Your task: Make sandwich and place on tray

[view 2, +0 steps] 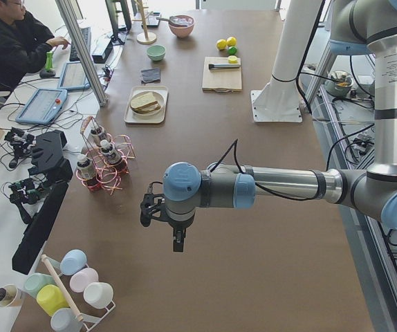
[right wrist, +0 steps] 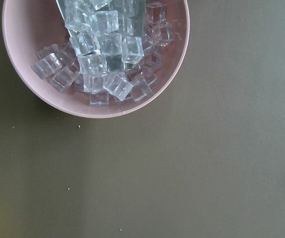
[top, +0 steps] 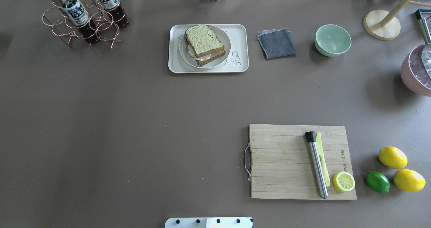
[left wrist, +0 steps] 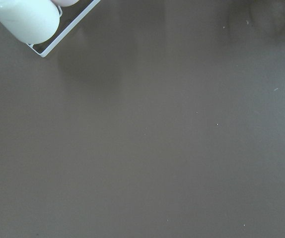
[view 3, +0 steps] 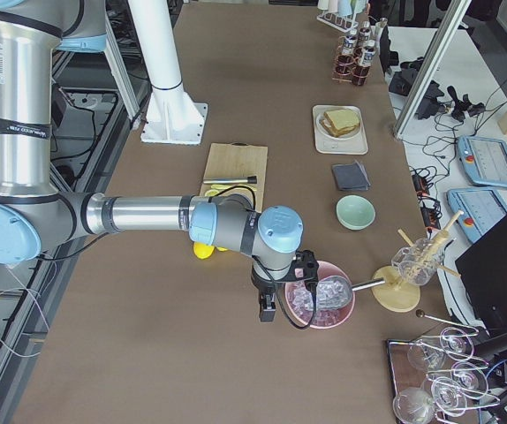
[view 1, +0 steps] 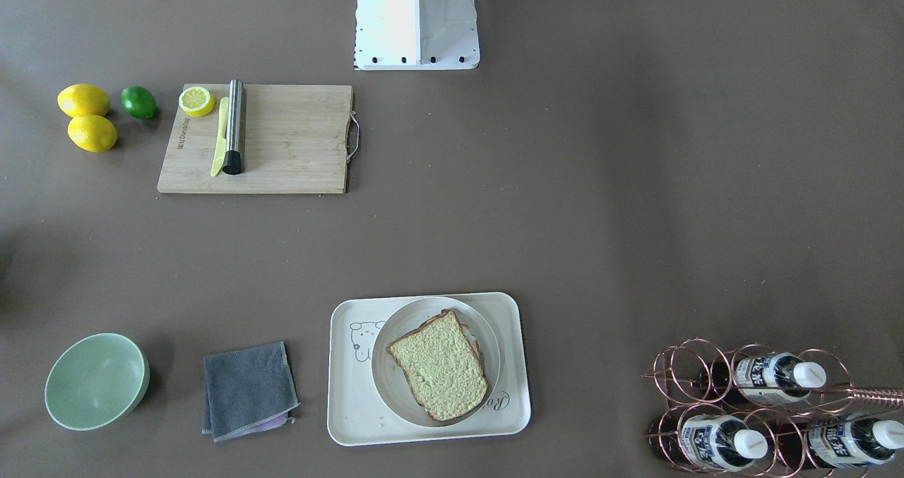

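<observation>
The sandwich (top: pixel 203 41) is stacked: two speckled tan bread slices with white egg (top: pixel 202 57) showing between them. It lies on a round white plate (top: pixel 225 49) that sits on the cream tray (top: pixel 208 69) at the table's far middle. The sandwich (view 1: pixel 439 365) and tray (view 1: pixel 353 414) also show in the front view. My left gripper (view 2: pixel 178 242) hangs over bare table far from the tray, beyond the bottle rack. My right gripper (view 3: pixel 267 311) hangs beside the pink ice bowl, also far from the tray. Both show only in side views, so I cannot tell whether they are open or shut.
A bamboo cutting board (top: pixel 286 184) holds a steel muddler (top: pixel 317 164), a yellow knife and a lemon half (top: pixel 343 181). Two lemons (top: pixel 393 157) and a lime (top: pixel 377 182) lie right of it. A grey cloth (top: pixel 276 43), green bowl (top: pixel 333 40), pink ice bowl (right wrist: pixel 95 54) and bottle rack (top: pixel 84 19) stand around.
</observation>
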Action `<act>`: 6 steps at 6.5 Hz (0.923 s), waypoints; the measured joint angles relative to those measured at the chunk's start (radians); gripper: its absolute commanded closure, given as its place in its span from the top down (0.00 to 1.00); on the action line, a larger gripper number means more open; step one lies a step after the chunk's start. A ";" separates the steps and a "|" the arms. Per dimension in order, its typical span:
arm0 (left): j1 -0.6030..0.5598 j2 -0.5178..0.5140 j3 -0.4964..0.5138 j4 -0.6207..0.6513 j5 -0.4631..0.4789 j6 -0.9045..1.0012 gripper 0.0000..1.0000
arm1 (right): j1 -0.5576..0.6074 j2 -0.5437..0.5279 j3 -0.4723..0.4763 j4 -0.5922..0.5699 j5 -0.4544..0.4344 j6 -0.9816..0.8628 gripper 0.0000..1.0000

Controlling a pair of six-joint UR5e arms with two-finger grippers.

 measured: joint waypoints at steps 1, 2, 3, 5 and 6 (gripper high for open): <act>-0.001 0.004 0.019 -0.003 -0.002 -0.001 0.98 | 0.006 -0.003 -0.034 0.041 0.005 0.003 1.00; -0.001 0.005 0.035 -0.010 -0.002 -0.002 0.98 | 0.017 -0.006 -0.055 0.073 0.009 0.008 1.00; -0.001 0.005 0.051 -0.027 -0.003 -0.002 0.98 | 0.035 -0.006 -0.060 0.087 0.020 0.014 1.00; 0.000 0.005 0.065 -0.051 -0.003 -0.002 0.98 | 0.060 -0.006 -0.059 0.093 0.045 0.016 1.00; 0.000 0.005 0.066 -0.054 -0.003 -0.002 0.98 | 0.064 -0.006 -0.058 0.093 0.049 0.016 1.00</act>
